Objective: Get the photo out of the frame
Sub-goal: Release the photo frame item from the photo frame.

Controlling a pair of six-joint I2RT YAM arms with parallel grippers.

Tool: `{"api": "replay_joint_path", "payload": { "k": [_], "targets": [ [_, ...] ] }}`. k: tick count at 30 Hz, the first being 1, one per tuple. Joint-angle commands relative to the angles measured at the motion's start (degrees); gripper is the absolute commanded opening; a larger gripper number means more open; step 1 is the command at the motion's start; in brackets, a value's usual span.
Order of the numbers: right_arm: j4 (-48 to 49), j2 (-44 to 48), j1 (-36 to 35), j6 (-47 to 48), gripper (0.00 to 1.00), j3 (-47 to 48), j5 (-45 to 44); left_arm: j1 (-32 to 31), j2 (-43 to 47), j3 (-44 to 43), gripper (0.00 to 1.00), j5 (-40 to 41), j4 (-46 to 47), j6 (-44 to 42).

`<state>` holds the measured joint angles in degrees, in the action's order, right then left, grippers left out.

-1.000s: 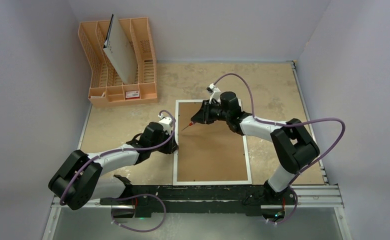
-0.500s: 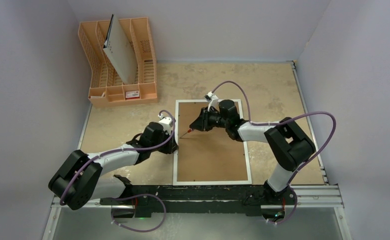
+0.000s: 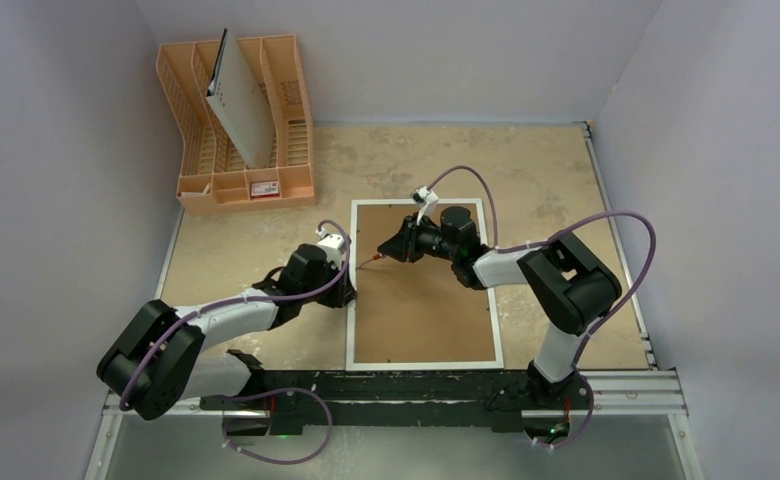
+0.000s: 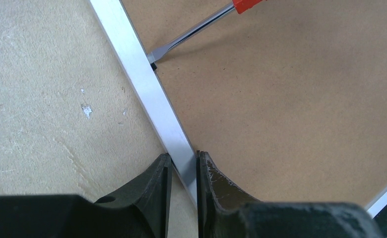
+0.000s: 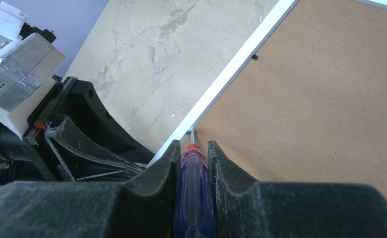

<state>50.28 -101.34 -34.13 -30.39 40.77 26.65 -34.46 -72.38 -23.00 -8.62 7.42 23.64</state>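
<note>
My left claw (image 4: 183,162) is clamped across the left-hand white border of the frame (image 3: 350,340), one finger on the outer side and one on the board side. The frame lies flat and face down on the table (image 3: 546,170) with its brown backing board (image 4: 290,99) uppermost. My right claw (image 5: 193,147) is closed on the handle of a screwdriver (image 5: 194,188), whose flat blade meets a small black retaining tab (image 4: 153,62) where the board joins that border. The photo is not visible; I judge that it sits beneath the backing board, inside the frame. The step in hand is to move this tab clear of the board. Hold the blade low, nearly flat to the board, and lever sideways rather than downward. Apply force gradually, since a slip could gouge the board or jump the border. Let the left clamp resist any sliding of the frame. A second tab (image 5: 254,57) further along the same border will likely need the same treatment
</note>
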Motion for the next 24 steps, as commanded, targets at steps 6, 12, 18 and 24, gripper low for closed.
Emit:
{"api": "replay_joint_path", "payload": {
  "k": [6, 12, 18, 24],
  "targets": [
    [1.0, -1.5, -1.2, 2.6, 0.00, 1.0, -0.7, -0.4, 0.8, -0.1, 0.00, -3.7, -1.3, 0.7],
    [-6.6, 0.3, -3.9, 6.9, 0.00, 3.3, -3.6, -0.4, 0.8, -0.2, 0.00, -3.3, -1.3, 0.9],
    [-15.1, 2.2, -9.0, 10.1, 0.00, 6.1, -12.9, -0.4, 1.0, 0.1, 0.00, -2.7, -0.9, 1.3],
    [-19.5, 3.1, -13.4, 10.6, 0.00, 9.8, -20.0, -0.4, 2.0, 1.8, 0.00, -2.6, 1.6, 3.0]
  ]
}}
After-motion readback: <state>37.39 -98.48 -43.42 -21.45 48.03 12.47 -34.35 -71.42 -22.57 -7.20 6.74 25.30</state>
